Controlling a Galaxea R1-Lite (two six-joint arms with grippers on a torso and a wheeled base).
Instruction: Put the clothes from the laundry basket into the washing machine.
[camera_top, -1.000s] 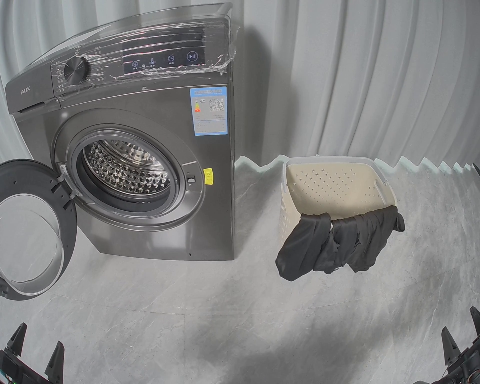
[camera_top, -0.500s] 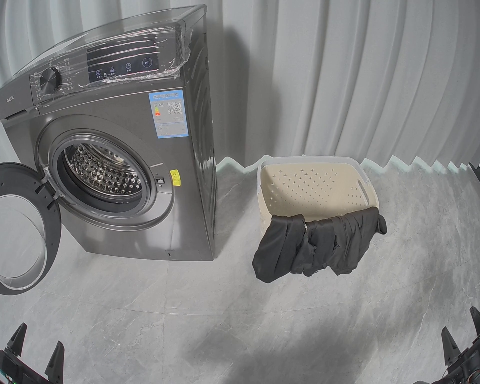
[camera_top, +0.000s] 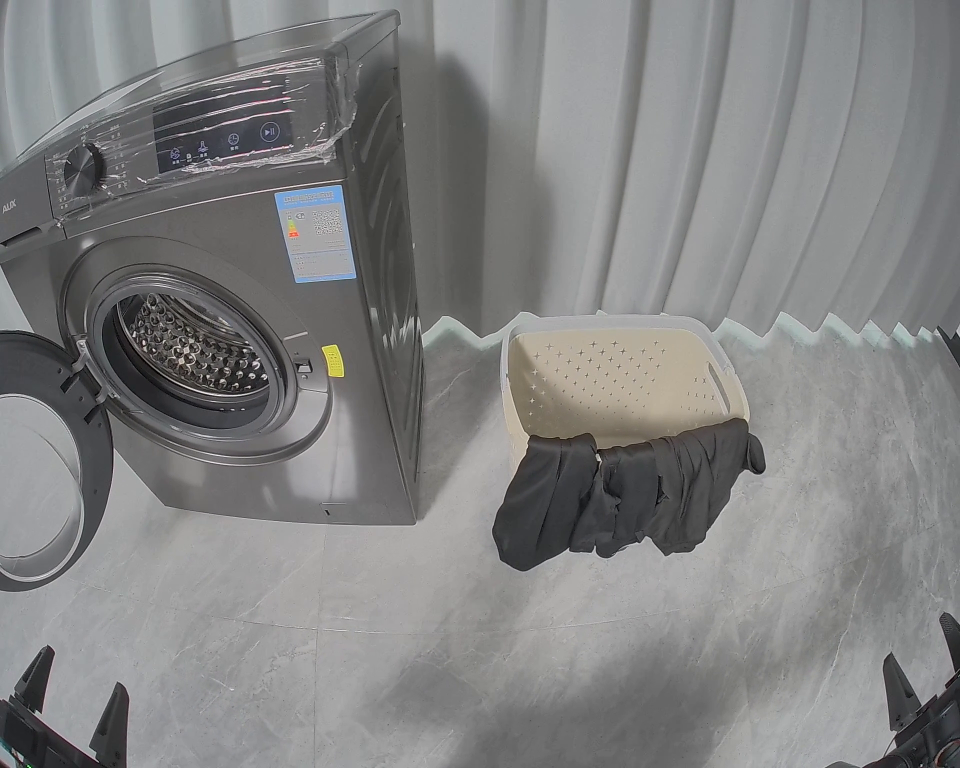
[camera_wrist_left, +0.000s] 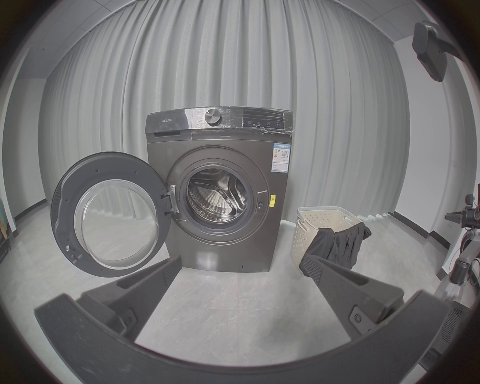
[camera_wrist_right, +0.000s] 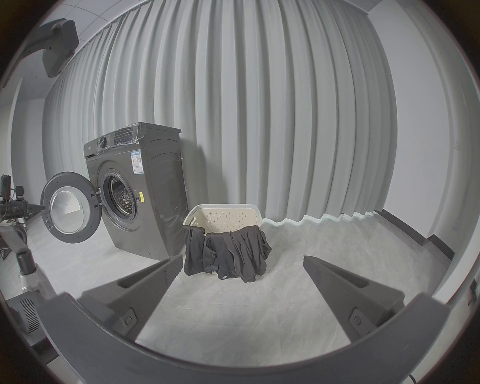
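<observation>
Dark clothes (camera_top: 620, 490) are hanging over the cream perforated plastic laundry basket (camera_top: 612, 323), just beside the grey front-loading washing machine (camera_top: 250, 215).
They are draping over the basket's near rim; the machine's round door (camera_top: 100, 470) is standing wide open, with the steel drum (camera_wrist_left: 216, 194) facing the left wrist view. Grey floor (camera_top: 500, 650) is stretching before both. The left gripper (camera_wrist_left: 240, 260) and right gripper (camera_wrist_right: 242, 260) are hanging spread wide, well apart from the basket.

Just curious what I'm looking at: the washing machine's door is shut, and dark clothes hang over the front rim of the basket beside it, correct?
Not quite: the door of the washing machine is open, swung out to the side with the drum exposed, as the head view shows. The rest holds: the dark clothes hang over the front rim of the laundry basket beside it.
</observation>
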